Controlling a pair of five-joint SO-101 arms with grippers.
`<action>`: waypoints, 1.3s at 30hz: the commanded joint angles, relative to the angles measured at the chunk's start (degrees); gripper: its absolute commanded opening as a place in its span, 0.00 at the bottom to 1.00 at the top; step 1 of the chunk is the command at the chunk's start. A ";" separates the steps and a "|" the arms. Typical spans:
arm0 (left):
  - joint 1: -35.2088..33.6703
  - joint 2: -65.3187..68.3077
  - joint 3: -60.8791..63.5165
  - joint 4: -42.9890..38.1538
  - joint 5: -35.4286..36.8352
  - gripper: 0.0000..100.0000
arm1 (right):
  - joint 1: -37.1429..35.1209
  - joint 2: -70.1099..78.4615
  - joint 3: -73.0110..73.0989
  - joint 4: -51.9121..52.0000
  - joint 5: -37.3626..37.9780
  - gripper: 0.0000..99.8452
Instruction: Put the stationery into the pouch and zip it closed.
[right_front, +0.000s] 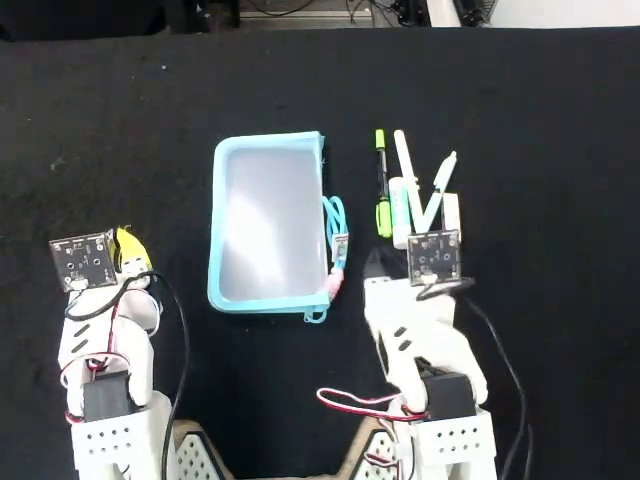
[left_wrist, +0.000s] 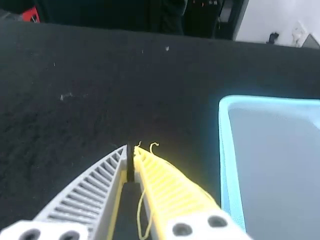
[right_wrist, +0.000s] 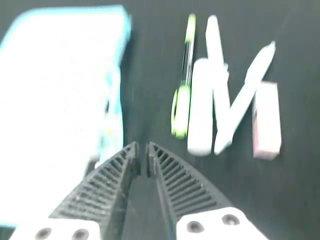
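Observation:
The light blue pouch lies flat at the table's middle, its translucent face up and its zipper side with a turquoise strap toward the stationery. Just right of it lie a green pen, a white glue stick, two white pens and a pale eraser. My right gripper sits shut and empty just in front of the pens, between them and the pouch corner. In the right wrist view its black fingertips point between the pouch and the green pen. My left gripper rests shut, left of the pouch.
Black cloth covers the whole table. Both arm bases stand at the near edge. Cables and equipment lie beyond the far edge.

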 joint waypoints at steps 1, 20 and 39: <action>-0.40 -0.18 1.27 0.79 -0.35 0.03 | 0.97 -5.49 -1.10 -4.40 7.74 0.04; -0.31 -0.18 1.27 0.79 -0.44 0.03 | 17.93 -5.49 -11.91 -7.30 29.36 0.04; -0.31 -0.18 1.27 0.88 -0.44 0.03 | 17.41 -1.27 -53.23 7.21 21.36 0.04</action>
